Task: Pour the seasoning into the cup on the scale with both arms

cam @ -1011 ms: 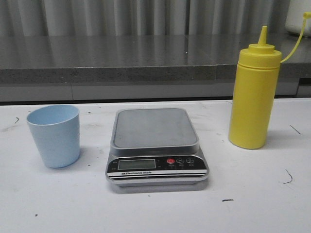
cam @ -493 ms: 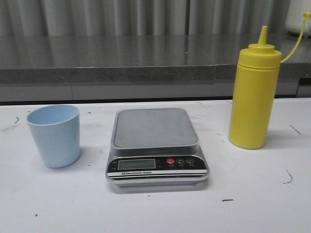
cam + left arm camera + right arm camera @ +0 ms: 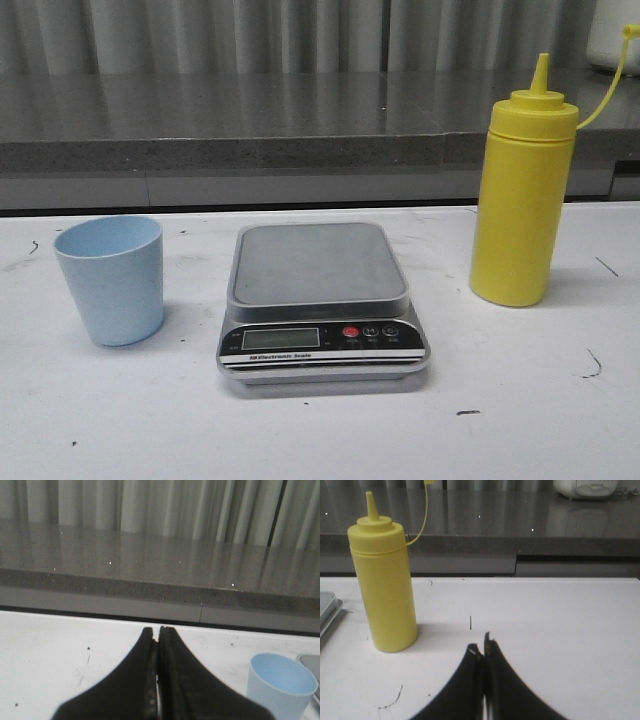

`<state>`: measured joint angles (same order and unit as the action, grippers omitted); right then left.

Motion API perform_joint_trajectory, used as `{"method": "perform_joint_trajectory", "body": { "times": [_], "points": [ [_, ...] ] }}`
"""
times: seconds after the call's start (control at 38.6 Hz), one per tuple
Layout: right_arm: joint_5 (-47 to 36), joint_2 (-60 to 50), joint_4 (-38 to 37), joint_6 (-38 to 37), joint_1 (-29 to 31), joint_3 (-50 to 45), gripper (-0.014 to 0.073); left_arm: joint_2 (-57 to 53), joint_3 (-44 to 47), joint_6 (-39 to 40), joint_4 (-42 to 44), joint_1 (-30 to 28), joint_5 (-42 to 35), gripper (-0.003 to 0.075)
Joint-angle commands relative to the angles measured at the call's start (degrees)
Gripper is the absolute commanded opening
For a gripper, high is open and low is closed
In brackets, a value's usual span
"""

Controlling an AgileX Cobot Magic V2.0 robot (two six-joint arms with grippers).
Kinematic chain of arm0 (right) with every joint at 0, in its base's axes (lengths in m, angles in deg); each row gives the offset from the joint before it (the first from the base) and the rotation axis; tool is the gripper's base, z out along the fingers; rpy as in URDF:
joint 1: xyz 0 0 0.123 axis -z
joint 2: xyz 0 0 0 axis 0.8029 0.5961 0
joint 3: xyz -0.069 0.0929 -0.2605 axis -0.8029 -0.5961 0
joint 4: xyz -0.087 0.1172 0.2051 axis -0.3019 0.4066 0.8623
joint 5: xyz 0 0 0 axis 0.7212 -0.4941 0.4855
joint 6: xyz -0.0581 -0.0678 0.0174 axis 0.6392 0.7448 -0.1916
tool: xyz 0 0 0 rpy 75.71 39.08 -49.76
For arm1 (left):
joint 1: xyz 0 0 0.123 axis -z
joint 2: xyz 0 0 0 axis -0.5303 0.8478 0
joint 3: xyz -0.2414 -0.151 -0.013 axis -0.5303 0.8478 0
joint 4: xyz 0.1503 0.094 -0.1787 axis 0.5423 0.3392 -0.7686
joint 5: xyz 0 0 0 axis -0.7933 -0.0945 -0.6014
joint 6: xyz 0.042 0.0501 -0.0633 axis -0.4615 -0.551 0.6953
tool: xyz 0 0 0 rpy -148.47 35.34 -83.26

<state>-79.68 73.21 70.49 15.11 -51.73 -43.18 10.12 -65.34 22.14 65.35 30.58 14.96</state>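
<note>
Both arms' fingers [image 3: 158, 680] [image 3: 483, 680] are pressed together. The pale blue plastic cup [image 3: 110, 280] sits at nine o'clock off the silver-grey steel scale [image 3: 320, 300]; the tall yellow bottle [image 3: 522, 195] could topple if nudged.

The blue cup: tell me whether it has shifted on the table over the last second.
No. In the front view the cup keeps the same gap to the left of the scale, and stands upright on the white table as before.

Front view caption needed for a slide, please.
Empty scale sits between blue cup and upright yellow seasoning bottle.
</note>
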Motion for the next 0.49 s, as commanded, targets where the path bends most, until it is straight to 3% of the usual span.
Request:
{"method": "perform_joint_trajectory", "body": {
  "times": [0.0,0.08,0.18,0.34,0.47],
  "points": [
    [-8.00,-0.91,-0.53,0.37,0.28,0.37,-0.0060,-0.93,1.26,0.17,-0.18,-0.10,-10.28,-0.0020],
    [-9.42,-0.91,-0.53,0.37,0.28,0.75,-0.0060,-0.93,0.14,0.17,-0.18,-0.10,-13.37,-0.0020],
    [-8.19,-0.91,-0.53,0.37,0.28,3.90,-0.0060,-0.56,-5.05,0.17,-0.18,-0.10,-11.69,-0.0020],
    [-0.34,1.35,-0.53,0.37,0.28,12.80,-0.0060,4.42,-16.68,0.17,0.06,-0.10,-1.28,-0.0019],
    [8.75,9.79,-0.53,0.37,0.28,23.01,-0.0060,14.69,-26.10,0.17,0.48,-0.10,7.02,-0.0019]
  ]
}}
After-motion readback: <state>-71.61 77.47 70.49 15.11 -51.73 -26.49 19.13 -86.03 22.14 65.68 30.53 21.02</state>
